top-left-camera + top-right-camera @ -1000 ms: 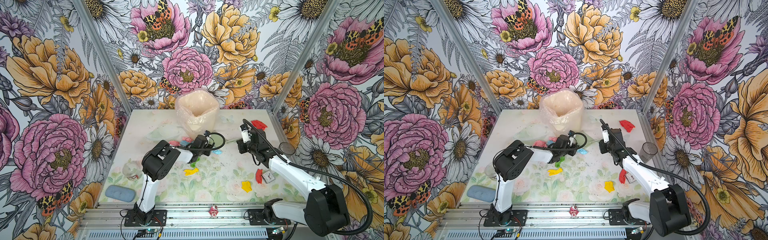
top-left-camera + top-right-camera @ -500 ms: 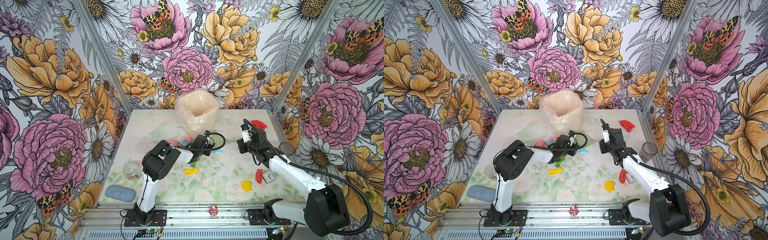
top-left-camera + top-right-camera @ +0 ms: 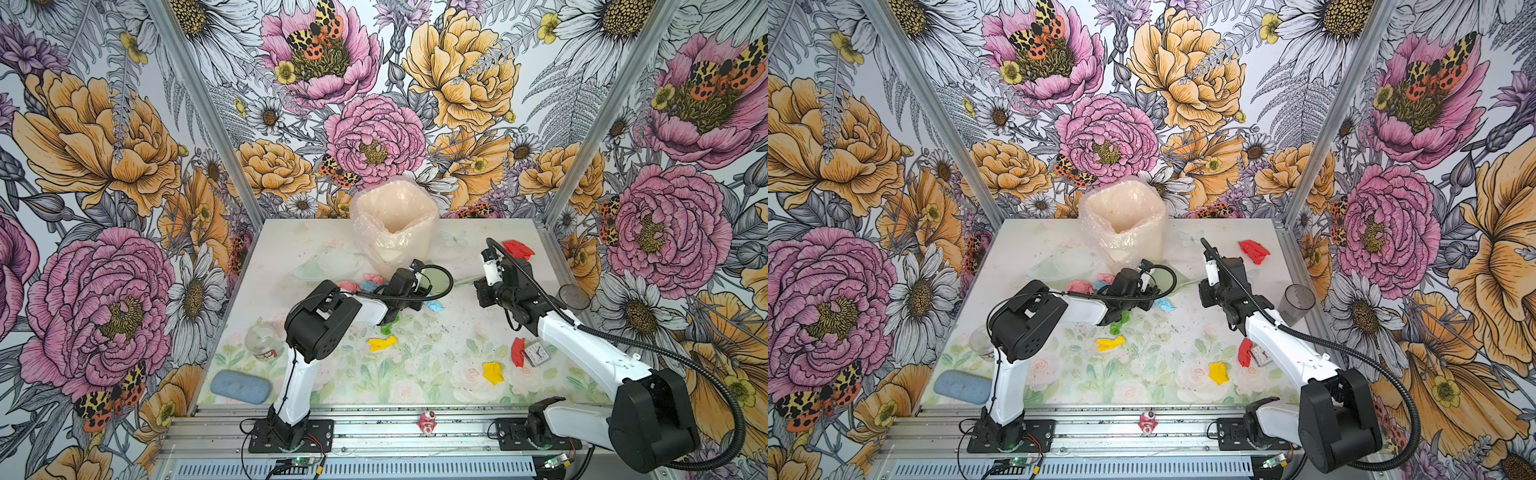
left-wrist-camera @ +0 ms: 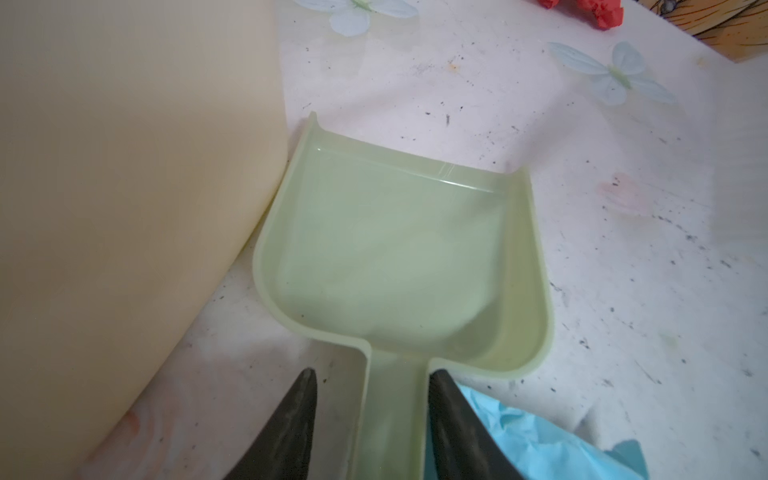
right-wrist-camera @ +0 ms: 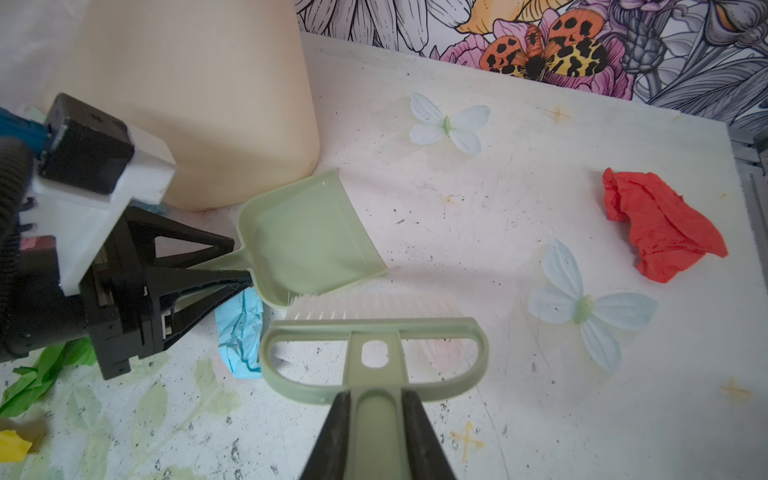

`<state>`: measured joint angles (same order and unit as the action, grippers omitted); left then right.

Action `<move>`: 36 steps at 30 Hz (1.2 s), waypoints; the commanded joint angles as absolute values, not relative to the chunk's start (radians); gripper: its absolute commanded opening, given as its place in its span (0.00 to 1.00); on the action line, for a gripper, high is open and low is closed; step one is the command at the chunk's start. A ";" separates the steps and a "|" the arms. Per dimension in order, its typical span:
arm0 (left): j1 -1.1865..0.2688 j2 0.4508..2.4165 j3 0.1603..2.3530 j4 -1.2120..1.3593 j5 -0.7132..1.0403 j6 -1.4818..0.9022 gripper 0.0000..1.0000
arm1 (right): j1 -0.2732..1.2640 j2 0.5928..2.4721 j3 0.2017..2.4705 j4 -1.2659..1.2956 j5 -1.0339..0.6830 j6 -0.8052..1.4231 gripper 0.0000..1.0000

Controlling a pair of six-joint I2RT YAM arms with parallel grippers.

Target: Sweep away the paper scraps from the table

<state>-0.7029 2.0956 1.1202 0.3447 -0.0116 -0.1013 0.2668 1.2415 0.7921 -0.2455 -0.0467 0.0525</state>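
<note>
Across the tabletop (image 3: 436,365) the paper scraps (image 3: 382,343) lay scattered from beside the bin (image 3: 374,237) to the near right side. The left arm stretched low and forward, and the right arm reached in from the side. To do this well, I judged the dustpan (image 4: 395,249) needed its lip flat and held firm. The left gripper (image 4: 372,374) only straddled the handle, with a gap at one jaw. The right gripper (image 5: 376,395) was clamped on the brush (image 5: 374,345), bristles down just beside the pan, with the blue scrap (image 5: 241,328) nearest.
</note>
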 commanded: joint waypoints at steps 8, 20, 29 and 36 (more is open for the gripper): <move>-0.707 2.132 1.151 0.349 0.000 -0.091 0.44 | 0.255 1.193 0.772 -0.232 -0.043 0.052 0.00; -0.705 2.134 1.162 0.351 0.000 -0.092 0.39 | 0.254 1.183 0.766 -0.233 -0.042 0.053 0.00; -0.706 2.133 1.166 0.354 0.013 -0.089 0.31 | 0.253 1.179 0.765 -0.232 -0.043 0.052 0.00; -0.704 2.130 1.163 0.361 0.037 -0.091 0.19 | 0.251 1.184 0.772 -0.233 -0.049 0.046 0.00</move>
<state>-0.7074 2.1193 1.1412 0.3447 0.0277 -0.0944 0.2600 1.2045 0.7719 -0.2455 -0.0467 0.0525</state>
